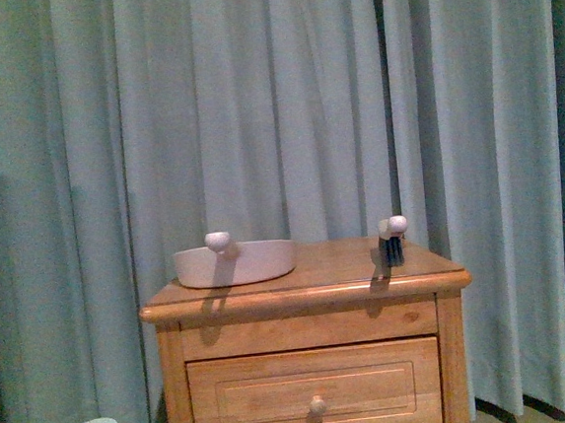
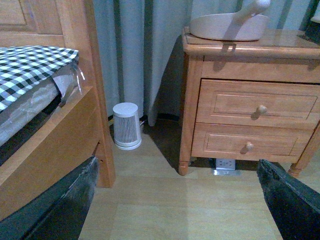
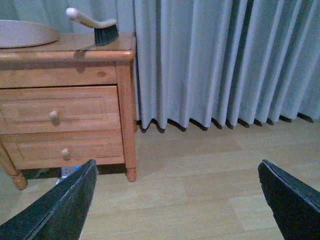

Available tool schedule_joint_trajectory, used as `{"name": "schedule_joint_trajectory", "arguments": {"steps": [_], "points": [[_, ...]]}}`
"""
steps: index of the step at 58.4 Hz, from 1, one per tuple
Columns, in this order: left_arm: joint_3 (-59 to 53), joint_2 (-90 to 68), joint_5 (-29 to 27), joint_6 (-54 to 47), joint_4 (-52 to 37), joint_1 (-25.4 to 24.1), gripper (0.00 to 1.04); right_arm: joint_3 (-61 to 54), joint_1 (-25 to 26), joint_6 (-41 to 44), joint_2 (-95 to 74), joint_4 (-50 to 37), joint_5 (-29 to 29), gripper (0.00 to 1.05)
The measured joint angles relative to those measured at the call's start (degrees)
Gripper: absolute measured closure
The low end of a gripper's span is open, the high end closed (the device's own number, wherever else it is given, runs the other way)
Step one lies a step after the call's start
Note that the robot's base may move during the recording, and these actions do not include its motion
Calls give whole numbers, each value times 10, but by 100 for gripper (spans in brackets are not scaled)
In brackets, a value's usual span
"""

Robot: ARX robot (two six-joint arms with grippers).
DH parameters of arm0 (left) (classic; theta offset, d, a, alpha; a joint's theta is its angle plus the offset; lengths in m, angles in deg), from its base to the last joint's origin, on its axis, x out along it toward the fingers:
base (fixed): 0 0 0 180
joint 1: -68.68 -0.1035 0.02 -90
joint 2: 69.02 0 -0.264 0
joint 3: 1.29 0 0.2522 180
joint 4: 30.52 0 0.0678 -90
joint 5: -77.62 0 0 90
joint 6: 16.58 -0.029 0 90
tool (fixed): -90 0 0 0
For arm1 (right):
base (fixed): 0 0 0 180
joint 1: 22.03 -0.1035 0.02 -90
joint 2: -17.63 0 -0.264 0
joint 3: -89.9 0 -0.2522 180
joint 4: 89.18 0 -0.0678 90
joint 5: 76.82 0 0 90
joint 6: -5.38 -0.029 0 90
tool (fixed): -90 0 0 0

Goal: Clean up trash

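L fingers, R fingers apart, dustpan on nightstand

Trash, out of sight, not shown in front or wrist views

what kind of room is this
Most likely a bedroom: a wooden nightstand with drawers stands before floor-length curtains, and a wooden bed frame with black-and-white checked bedding sits beside it.
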Motion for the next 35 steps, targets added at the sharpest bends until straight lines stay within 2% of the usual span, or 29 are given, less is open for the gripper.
{"name": "schedule_joint_trajectory", "arguments": {"steps": [35], "points": [[0,0,0,0,0,0,8,0,0,0,0,0,0,7]]}}
